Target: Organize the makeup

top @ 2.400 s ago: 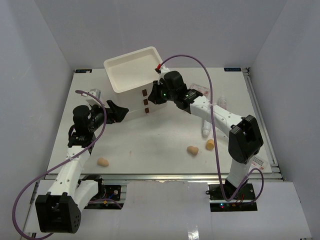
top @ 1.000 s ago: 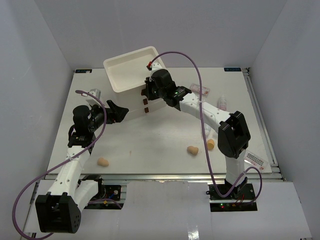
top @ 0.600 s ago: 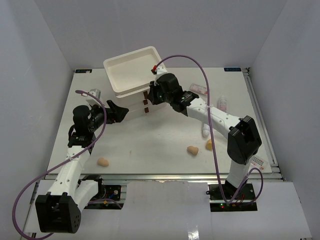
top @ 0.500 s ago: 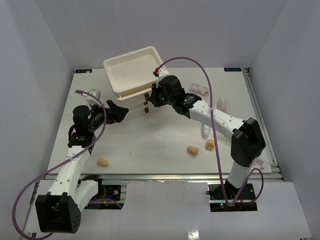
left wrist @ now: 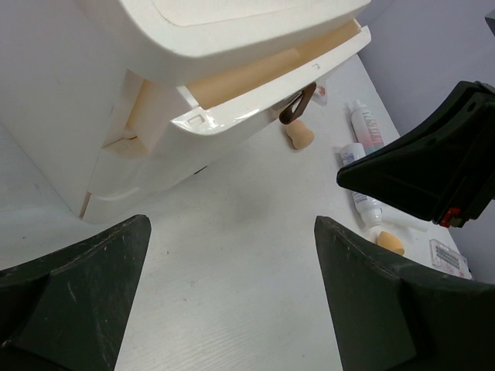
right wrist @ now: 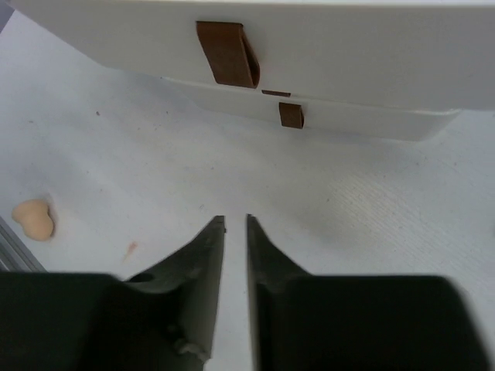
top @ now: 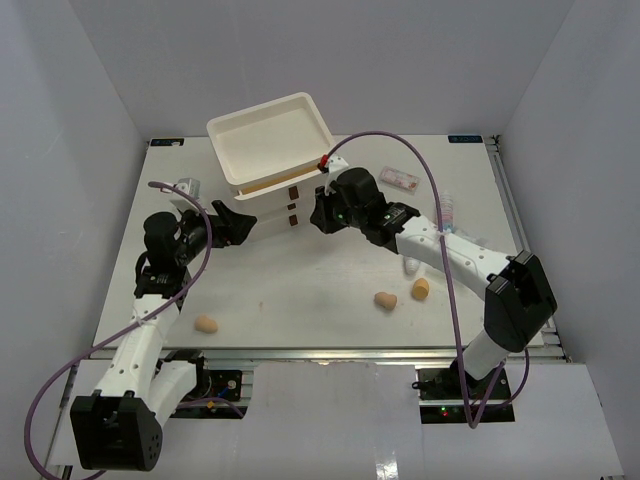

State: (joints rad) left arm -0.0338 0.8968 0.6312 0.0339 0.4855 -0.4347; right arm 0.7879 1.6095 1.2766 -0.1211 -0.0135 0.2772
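The makeup lies loose on the table: three tan sponges (top: 206, 323) (top: 385, 300) (top: 421, 289), a white tube (top: 410, 263), a clear sachet (top: 446, 209) and a pink-red packet (top: 399, 177). The white drawer box (top: 262, 140) stands at the back, its top drawer (top: 270, 186) pulled slightly out. My right gripper (top: 316, 212) hovers just in front of the brown handles (right wrist: 227, 54), its jaws (right wrist: 236, 219) a narrow slit apart and holding nothing. My left gripper (top: 236, 222) stands wide open beside the box's left front, empty (left wrist: 230, 224).
The left wrist view shows a sponge (left wrist: 298, 134) and tubes (left wrist: 365, 127) beyond the box, with the right arm (left wrist: 433, 162) dark at right. A sponge (right wrist: 33, 219) lies at the left of the right wrist view. The table's front rail (top: 320, 350) runs along the near edge.
The right gripper drew the top drawer out by its handle, then let go and backed away to the right. The left arm stayed put.
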